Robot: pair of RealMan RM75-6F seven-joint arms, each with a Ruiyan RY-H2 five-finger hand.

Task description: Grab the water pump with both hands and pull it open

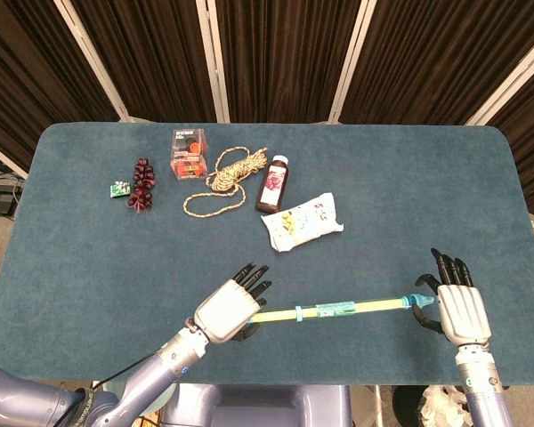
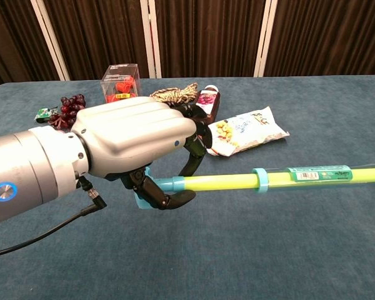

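The water pump (image 1: 338, 309) is a long yellow-green tube with teal ends, held level above the table. My left hand (image 1: 227, 310) grips its teal handle end (image 2: 159, 189), fingers curled around it. The tube (image 2: 281, 177) runs off the right edge of the chest view. In the head view its teal tip (image 1: 417, 302) meets the thumb side of my right hand (image 1: 458, 309). That hand's fingers point up and are spread. Whether the thumb pinches the tip is hidden.
At the back of the blue table (image 1: 427, 196) lie a snack bag (image 1: 303, 221), a dark bottle (image 1: 273, 185), a coiled rope (image 1: 224, 178), a clear box with red contents (image 1: 188, 154), grapes (image 1: 142, 183) and a small green packet (image 1: 119, 189).
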